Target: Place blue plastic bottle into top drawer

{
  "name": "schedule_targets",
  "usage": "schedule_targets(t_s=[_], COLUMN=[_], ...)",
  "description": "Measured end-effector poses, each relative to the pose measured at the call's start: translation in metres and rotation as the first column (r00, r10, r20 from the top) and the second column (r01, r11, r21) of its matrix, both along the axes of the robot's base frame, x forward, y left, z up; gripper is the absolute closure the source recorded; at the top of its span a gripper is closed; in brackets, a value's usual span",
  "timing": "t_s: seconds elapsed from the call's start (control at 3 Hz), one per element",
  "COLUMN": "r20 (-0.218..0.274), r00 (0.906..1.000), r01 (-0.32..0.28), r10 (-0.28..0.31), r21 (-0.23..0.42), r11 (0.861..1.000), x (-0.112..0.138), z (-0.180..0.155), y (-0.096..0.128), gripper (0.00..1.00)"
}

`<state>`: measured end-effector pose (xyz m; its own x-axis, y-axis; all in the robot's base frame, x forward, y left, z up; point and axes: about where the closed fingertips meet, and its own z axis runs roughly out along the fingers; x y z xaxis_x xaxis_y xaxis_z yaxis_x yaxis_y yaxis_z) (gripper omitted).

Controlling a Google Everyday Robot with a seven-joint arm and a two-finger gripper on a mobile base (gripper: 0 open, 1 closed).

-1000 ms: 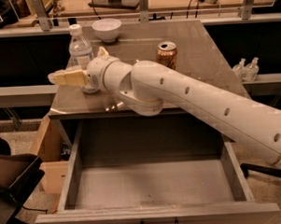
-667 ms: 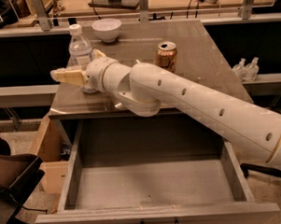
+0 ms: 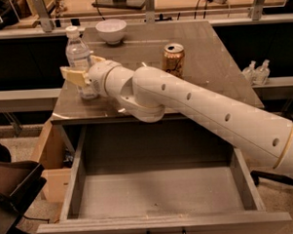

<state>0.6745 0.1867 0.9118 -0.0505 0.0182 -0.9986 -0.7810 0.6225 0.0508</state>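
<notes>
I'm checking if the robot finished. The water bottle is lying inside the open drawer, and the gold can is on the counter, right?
Not quite. In the camera view the water bottle stands upright on the counter, with the gripper at it. The drawer is open and the gold can is on the counter.

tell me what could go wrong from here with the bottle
The gripper is at the blue plastic bottle, which stands tall near the left edge of the counter; a nudge could topple it to the floor. Swinging toward the top drawer, the arm may clip the soda can.
</notes>
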Motion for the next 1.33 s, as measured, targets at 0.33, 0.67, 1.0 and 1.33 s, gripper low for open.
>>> schedule_targets(t_s=[0.33, 0.67, 1.0, 1.33], r20=[0.001, 0.001, 0.007, 0.031], r00=[1.0000, 1.0000, 0.9999, 0.9993], r01=[-0.003, -0.005, -0.010, -0.018], r10=[0.003, 0.005, 0.010, 0.019], r21=[0.000, 0.001, -0.010, -0.027], r11=[1.000, 1.000, 1.000, 0.999], x=[-0.001, -0.001, -0.005, -0.031], z=[0.001, 0.001, 0.005, 0.017], y=[0.002, 0.003, 0.003, -0.008], gripper=[0.86, 1.00, 1.00, 1.00])
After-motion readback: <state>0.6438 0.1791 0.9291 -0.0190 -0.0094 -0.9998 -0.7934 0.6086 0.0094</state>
